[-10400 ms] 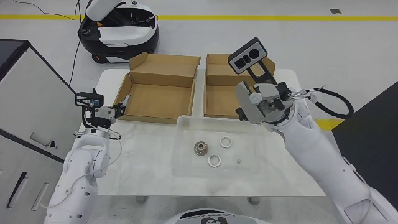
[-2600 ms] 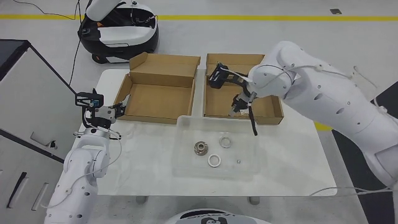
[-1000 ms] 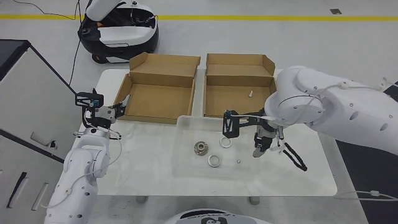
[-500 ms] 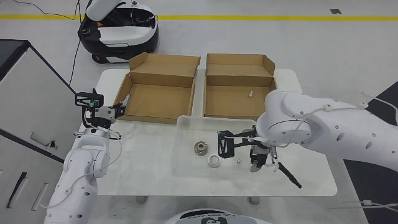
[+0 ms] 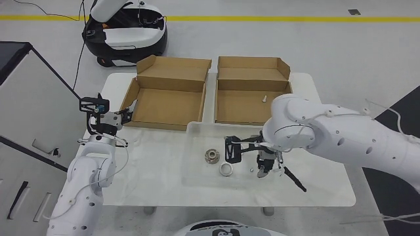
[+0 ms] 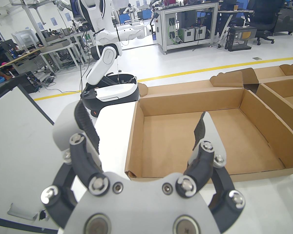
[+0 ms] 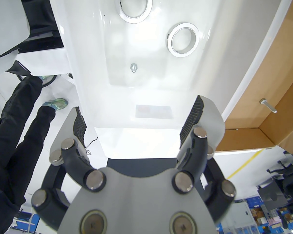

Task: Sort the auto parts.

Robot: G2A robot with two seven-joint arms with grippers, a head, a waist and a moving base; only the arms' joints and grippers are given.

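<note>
sorting barely begun: one bolt (image 7: 268, 105) in right box (image 7: 271, 74); left in tray (image 5: 223, 125): small bolt (image 7: 133, 67), ring (image 7: 183, 39), second ring (image 7: 133, 0), hub (image 5: 211, 155); right gripper (image 7: 138, 113) above tray, jaws wide, empty; left gripper (image 6: 141, 109) beside left box (image 6: 197, 135), jaws wide, empty

The top view looks steeply down from above the arms onto the whole table (image 5: 151, 170); the left wrist view sits low at the table's edge, facing level across the left box (image 6: 175, 137) into the room; the right wrist view hangs close above the tray (image 7: 92, 49), facing down; the top view covers both.
</note>
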